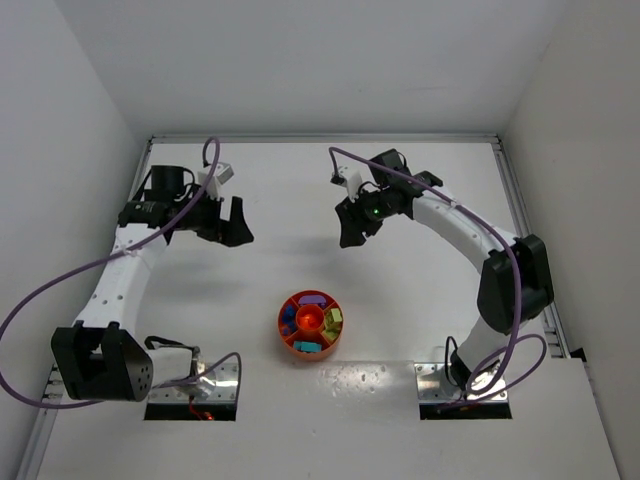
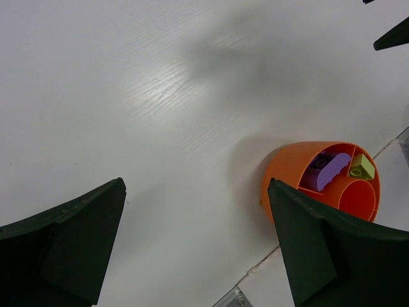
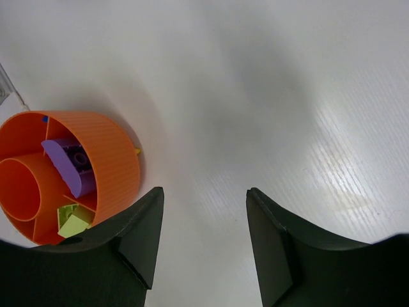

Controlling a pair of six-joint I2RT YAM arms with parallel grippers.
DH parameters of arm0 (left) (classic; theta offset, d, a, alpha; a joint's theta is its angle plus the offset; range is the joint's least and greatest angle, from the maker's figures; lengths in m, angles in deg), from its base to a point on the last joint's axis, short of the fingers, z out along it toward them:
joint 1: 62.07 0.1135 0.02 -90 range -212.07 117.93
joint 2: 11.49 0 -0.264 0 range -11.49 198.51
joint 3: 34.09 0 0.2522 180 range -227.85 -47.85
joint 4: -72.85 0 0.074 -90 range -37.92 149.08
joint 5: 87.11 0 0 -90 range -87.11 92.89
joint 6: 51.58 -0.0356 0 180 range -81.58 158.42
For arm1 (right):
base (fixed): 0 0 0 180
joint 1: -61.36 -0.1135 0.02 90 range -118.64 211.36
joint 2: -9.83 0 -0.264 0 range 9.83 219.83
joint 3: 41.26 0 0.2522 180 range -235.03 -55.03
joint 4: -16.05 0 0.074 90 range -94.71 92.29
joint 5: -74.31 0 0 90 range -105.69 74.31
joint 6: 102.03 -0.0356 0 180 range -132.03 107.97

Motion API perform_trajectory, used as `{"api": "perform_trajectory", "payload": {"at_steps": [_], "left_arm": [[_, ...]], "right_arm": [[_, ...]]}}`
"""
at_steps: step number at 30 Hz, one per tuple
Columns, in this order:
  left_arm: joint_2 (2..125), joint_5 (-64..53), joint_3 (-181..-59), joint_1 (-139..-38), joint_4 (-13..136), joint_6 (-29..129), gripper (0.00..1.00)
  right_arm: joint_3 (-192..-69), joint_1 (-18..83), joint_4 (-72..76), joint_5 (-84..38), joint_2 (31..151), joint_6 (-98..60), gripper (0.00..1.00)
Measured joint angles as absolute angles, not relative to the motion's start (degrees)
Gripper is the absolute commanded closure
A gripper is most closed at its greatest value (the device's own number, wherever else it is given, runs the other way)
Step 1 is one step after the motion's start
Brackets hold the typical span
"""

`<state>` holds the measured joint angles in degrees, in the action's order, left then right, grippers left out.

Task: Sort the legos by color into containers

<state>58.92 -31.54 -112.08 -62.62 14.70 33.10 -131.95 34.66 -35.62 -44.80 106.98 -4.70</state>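
Round orange-red plastic tray (image 1: 281,326) sits low centre in the overhead view, on the white bench (image 1: 420,300), well apart from both hands. It has a smooth outer wall, wedge compartments and a smooth centre cup. The legos (image 1: 310,322) are all inside it, glossy little bricks: purple in the top wedge, yellow-green on the right, teal at the bottom, blue on the left. The left wrist view shows a flat curved purple piece (image 2: 332,171) leaning in its wedge with a studded yellow-green brick (image 2: 362,167) next door. Left hand (image 1: 226,228), upper left of the overhead view, has its dark matte wedge-shaped fingers (image 2: 70,236) spread wide, nothing between them, hanging above the bench. Right hand (image 1: 355,228), upper centre, has its jaws partly apart, nothing gripped, only bare bench in the gap. Bench top is smooth with a faint linear grain and soft glare. Purple cables (image 1: 60,280) loop off both white arms.
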Motion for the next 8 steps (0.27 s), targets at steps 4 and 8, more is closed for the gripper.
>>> {"api": "perform_trajectory", "payload": {"at_steps": [4, 8], "left_arm": [[58.9, -32.3, -111.9, -61.6, 14.7, 33.1, 0.0], [58.9, -32.5, -111.7, -61.0, 14.8, 32.8, 0.0]], "right_arm": [[-132.0, 34.7, -35.6, -44.8, 107.0, -4.7, 0.45], [-132.0, 34.7, -35.5, -44.8, 107.0, -4.7, 0.45]]}}
